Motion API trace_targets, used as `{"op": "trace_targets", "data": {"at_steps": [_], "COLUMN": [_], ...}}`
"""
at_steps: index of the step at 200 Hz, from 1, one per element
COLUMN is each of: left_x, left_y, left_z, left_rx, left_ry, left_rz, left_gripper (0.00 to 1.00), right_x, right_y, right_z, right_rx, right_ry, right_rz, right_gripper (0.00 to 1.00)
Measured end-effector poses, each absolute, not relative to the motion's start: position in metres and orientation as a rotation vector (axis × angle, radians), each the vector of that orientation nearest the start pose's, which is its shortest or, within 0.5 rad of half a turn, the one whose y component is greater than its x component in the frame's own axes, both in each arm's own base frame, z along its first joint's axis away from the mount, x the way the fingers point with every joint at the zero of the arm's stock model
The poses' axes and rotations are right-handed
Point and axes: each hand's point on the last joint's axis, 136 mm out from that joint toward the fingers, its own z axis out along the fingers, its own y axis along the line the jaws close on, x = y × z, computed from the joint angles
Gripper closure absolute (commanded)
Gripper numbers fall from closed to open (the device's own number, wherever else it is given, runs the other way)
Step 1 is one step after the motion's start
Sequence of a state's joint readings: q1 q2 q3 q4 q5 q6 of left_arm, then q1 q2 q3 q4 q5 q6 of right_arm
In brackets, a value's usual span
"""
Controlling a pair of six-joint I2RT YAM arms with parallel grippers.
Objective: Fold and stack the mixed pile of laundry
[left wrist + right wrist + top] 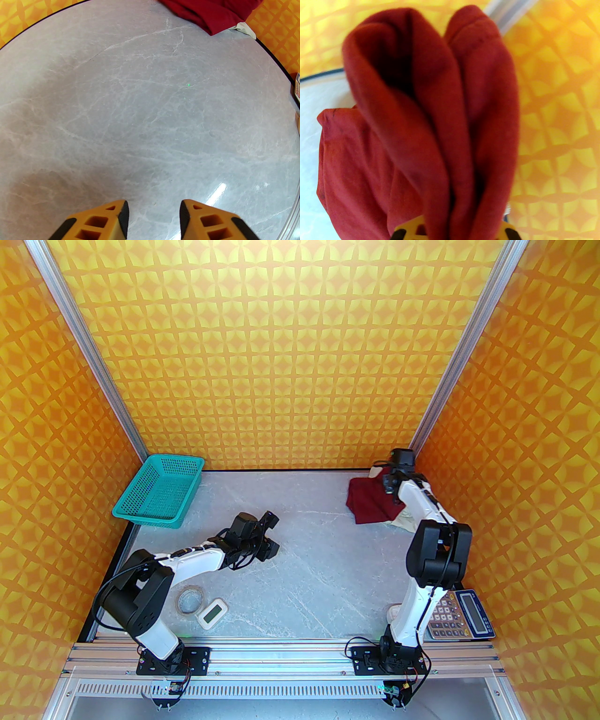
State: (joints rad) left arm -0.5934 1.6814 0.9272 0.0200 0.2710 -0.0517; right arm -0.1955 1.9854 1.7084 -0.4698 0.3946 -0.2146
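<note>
Two garments lie on the desk (304,563) well right of the basket (159,493) in the top view, the T-shirt (370,505) overlapping the cream piece (406,522). Left wrist: left claw (154,218) released, empty. Right wrist: right claw (452,232) clenched on bunched T-shirt.

Grey, white-veined table (304,568). Behind the left gripper (272,534) and off to its left, at the far left corner: teal basket (159,491). Further back toward that arm's base, near the front edge: tape roll (190,601), small white device (212,612) just beside it. Well ahead of the left gripper and below the right gripper (387,483): red shirt (370,507), bunched on the slab with one fold lifted off it; cream cloth (405,521) showing at its near edge. Well behind the right gripper, at the near right corner: calculator (461,615).
</note>
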Motion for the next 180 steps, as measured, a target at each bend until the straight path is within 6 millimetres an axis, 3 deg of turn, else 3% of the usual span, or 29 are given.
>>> {"op": "trace_targets", "data": {"at_steps": [20, 37, 62, 94, 122, 147, 165, 180], "left_x": [0.349, 0.354, 0.361, 0.364, 0.367, 0.369, 0.373, 0.377], "left_y": [-0.293, -0.295, -0.294, -0.286, -0.280, -0.273, -0.264, -0.250], "left_z": [0.098, 0.104, 0.107, 0.105, 0.107, 0.120, 0.145, 0.168], "left_rx": [0.763, 0.755, 0.737, 0.708, 0.683, 0.647, 0.608, 0.558], "left_ry": [2.214, 2.203, 2.206, 2.232, 2.248, 2.239, 2.191, 2.147], "left_rz": [-0.651, -0.658, -0.659, -0.652, -0.648, -0.655, -0.658, -0.655], "left_gripper": [0.57, 0.54, 0.52, 0.51, 0.51, 0.50, 0.49, 0.47], "right_x": [0.526, 0.531, 0.535, 0.529, 0.495, 0.460, 0.433, 0.412], "right_y": [-0.192, -0.206, -0.215, -0.215, -0.196, -0.151, -0.106, -0.077], "right_z": [0.194, 0.195, 0.180, 0.167, 0.166, 0.185, 0.198, 0.195], "right_rx": [0.232, 0.261, 0.275, 0.298, 0.327, 0.320, 0.273, 0.225], "right_ry": [2.306, 2.278, 2.280, 2.269, 2.256, 2.181, 2.100, 2.042], "right_rz": [-0.700, -0.750, -0.818, -0.835, -0.755, -0.621, -0.494, -0.383], "right_gripper": [0.69, 0.35, 0.16, 0.06, 0.05, 0.06, 0.09, 0.08]}}
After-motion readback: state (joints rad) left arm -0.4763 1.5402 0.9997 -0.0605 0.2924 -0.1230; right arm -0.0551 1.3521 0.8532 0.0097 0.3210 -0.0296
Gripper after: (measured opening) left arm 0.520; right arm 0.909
